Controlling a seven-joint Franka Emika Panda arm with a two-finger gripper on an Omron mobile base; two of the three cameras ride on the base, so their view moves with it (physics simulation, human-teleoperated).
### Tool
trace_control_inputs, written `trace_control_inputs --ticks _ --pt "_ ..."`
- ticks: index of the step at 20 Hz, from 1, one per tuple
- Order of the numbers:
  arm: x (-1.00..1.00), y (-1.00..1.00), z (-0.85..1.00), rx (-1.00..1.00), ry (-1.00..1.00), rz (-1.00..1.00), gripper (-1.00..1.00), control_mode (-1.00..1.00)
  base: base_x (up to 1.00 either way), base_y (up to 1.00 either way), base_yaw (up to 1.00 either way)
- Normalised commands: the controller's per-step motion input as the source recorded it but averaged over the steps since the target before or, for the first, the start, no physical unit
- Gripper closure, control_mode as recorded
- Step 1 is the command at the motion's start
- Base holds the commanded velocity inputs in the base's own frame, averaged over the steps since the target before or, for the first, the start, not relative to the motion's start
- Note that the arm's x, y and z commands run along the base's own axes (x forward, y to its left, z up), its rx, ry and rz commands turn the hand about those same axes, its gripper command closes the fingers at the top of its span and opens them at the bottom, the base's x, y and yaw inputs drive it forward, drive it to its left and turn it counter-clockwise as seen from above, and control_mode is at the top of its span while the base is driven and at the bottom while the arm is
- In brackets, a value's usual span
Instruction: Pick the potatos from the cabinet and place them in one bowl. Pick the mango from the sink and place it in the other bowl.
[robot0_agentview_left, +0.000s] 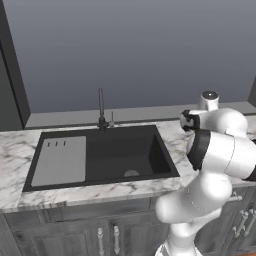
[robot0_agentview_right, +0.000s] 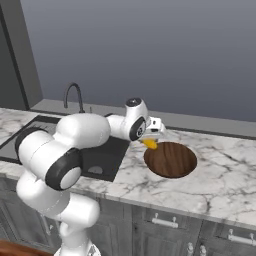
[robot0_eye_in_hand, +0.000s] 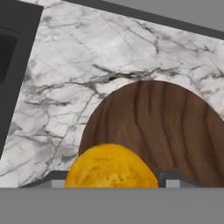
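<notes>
1. The mango (robot0_agentview_right: 149, 144) sits at centre frame in the right base view, held in the air just over the left rim of the dark brown bowl (robot0_agentview_right: 171, 159); in the hand view it fills the bottom centre (robot0_eye_in_hand: 110, 168), in front of the bowl's wood-grain inside (robot0_eye_in_hand: 166, 127).
2. The gripper (robot0_agentview_right: 151, 139) has its fingers closed on the mango: one dark finger tip (robot0_eye_in_hand: 168, 177) shows close against the fruit's right side.
3. The bowl stands on the marble counter (robot0_agentview_right: 225, 175), right of centre, with bare marble all round it and more open counter toward the right edge.
4. The black sink (robot0_agentview_left: 107, 156) lies at centre left in the left base view, its faucet (robot0_agentview_left: 101, 110) at the back rim.
5. The sink's near corner lies just left of the bowl.
</notes>
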Motion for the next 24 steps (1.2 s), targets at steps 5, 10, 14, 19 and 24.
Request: trace_control_inputs --ticks 5,10,14,19,24 --pt "-0.03 -0.56 -0.14 0.02 0.00 0.00 1.00 -1.00 0.00 0.00 0.00" --pt "0.00 -0.46 -0.44 0.08 0.02 0.00 1.00 -1.00 0.00 0.00 0.00" --pt "0.00 -0.49 -0.35 0.08 0.02 0.00 1.00 -1.00 0.00 0.00 0.00" --pt "0.04 -0.46 -0.31 0.07 0.02 0.00 1.00 -1.00 0.00 0.00 0.00" --pt "0.21 -0.30 -0.38 0.04 0.02 0.01 1.00 -1.00 0.00 0.00 0.00"
